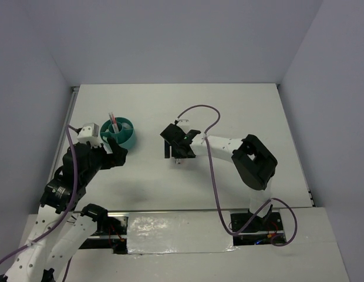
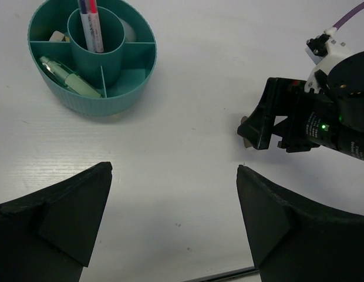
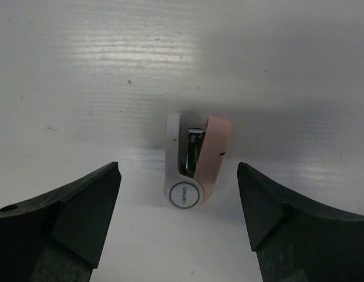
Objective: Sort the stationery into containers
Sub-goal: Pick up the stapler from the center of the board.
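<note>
Pink-and-white capsule-shaped piece [image 3: 194,167] lies flat on the counter [image 3: 82,70] directly beneath the right pincer [image 3: 177,173], centred between its spread, empty jaws, long axis crossing their closing line; left pincer [image 2: 174,170], likewise spread, farther off near the teal organiser [image 2: 94,104].

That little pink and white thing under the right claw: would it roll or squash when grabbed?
The small stapler looks like hard plastic with metal inside, so probably stiff, not squashy. It lies on its flat side, so a push should slide it rather than roll it. Its glossy rounded end might slip in a grip.
</note>
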Controlling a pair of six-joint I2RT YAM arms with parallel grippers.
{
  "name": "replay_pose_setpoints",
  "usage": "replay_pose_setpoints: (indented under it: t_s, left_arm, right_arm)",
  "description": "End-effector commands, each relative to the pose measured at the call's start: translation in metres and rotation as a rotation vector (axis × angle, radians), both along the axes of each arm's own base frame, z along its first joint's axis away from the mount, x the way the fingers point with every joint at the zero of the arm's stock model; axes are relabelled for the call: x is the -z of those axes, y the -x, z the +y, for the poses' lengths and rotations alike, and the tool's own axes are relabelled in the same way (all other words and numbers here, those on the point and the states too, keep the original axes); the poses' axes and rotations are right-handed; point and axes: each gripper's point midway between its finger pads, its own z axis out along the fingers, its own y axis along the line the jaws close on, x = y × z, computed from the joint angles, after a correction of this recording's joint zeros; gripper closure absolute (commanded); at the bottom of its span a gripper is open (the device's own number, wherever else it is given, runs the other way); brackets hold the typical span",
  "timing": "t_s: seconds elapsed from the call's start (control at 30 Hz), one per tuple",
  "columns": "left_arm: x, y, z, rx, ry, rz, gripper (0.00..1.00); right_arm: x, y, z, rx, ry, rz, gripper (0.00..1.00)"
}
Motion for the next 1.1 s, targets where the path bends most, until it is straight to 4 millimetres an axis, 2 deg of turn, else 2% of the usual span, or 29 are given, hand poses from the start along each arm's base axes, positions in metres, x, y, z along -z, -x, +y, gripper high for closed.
replay_pose_setpoints:
  t_s: [0.0, 0.13, 0.27, 0.5, 0.53, 0.6, 0.63, 0.67, 0.73, 0.77, 0.8, 0.83, 0.87, 0.9, 0.93, 0.97, 1.03, 1.07]
  left_arm:
    - [-0.013, -0.001, -0.007, 0.027, 0.017, -0.055, 0.01]
    - [-0.012, -0.001, -0.009, 0.036, 0.013, -0.046, 0.01]
    - [-0.011, -0.002, -0.008, 0.024, 0.010, -0.038, 0.01]
    - [-0.012, -0.002, -0.007, 0.017, 0.013, -0.042, 0.01]
    - [-0.011, -0.002, -0.007, 0.019, 0.012, -0.041, 0.01]
    - [-0.012, -0.002, -0.008, 0.021, 0.014, -0.040, 0.01]
    - [-0.012, -0.002, -0.009, 0.026, 0.018, -0.039, 0.01]
    - [-0.011, -0.003, -0.010, 0.033, 0.019, -0.037, 0.01]
    - [-0.013, -0.002, -0.017, 0.063, 0.039, -0.031, 0.01]
    - [-0.008, -0.002, -0.021, 0.053, 0.075, 0.007, 0.01]
    - [-0.005, -0.002, -0.027, 0.065, 0.105, 0.030, 0.01]
    - [-0.002, 0.002, -0.046, 0.148, 0.166, 0.063, 0.01]
    - [-0.002, 0.003, -0.058, 0.196, 0.215, 0.072, 0.01]
    - [-0.005, 0.000, -0.072, 0.221, 0.304, 0.066, 0.01]
    - [-0.008, 0.000, -0.082, 0.253, 0.365, 0.069, 0.01]
    - [-0.012, 0.007, -0.098, 0.340, 0.433, 0.079, 0.01]
    - [-0.024, 0.005, -0.114, 0.394, 0.553, 0.037, 0.01]
    - [-0.028, 0.012, -0.122, 0.441, 0.607, 0.054, 0.01]
  right_arm:
    - [0.003, -0.005, -0.016, 0.075, 0.069, -0.017, 0.13]
    - [0.015, 0.001, -0.014, 0.057, 0.050, 0.006, 0.18]
    - [0.029, 0.007, -0.009, 0.030, 0.042, 0.036, 0.38]
    - [0.033, 0.007, -0.005, -0.007, 0.044, 0.043, 0.52]
    - [0.033, 0.007, -0.006, -0.011, 0.055, 0.037, 0.61]
    - [0.023, 0.005, -0.003, -0.030, 0.037, 0.005, 0.73]
    - [0.021, 0.003, 0.000, -0.070, 0.021, -0.026, 0.84]
    - [0.003, 0.008, 0.010, -0.115, -0.018, -0.069, 0.87]
    - [-0.014, 0.014, 0.021, -0.208, -0.055, -0.167, 0.89]
    - [-0.042, 0.025, 0.034, -0.270, -0.105, -0.239, 0.89]
    - [-0.054, 0.031, 0.039, -0.343, -0.108, -0.294, 0.89]
    - [-0.062, 0.039, 0.045, -0.387, -0.148, -0.346, 0.89]
    - [-0.091, 0.046, 0.048, -0.421, -0.201, -0.407, 0.89]
    - [-0.104, 0.064, 0.059, -0.512, -0.245, -0.447, 0.88]
    - [-0.111, 0.073, 0.062, -0.545, -0.284, -0.481, 0.88]
    - [-0.136, 0.082, 0.064, -0.571, -0.338, -0.531, 0.88]
    - [-0.151, 0.101, 0.067, -0.634, -0.378, -0.570, 0.88]
    - [-0.170, 0.107, 0.065, -0.641, -0.416, -0.606, 0.88]
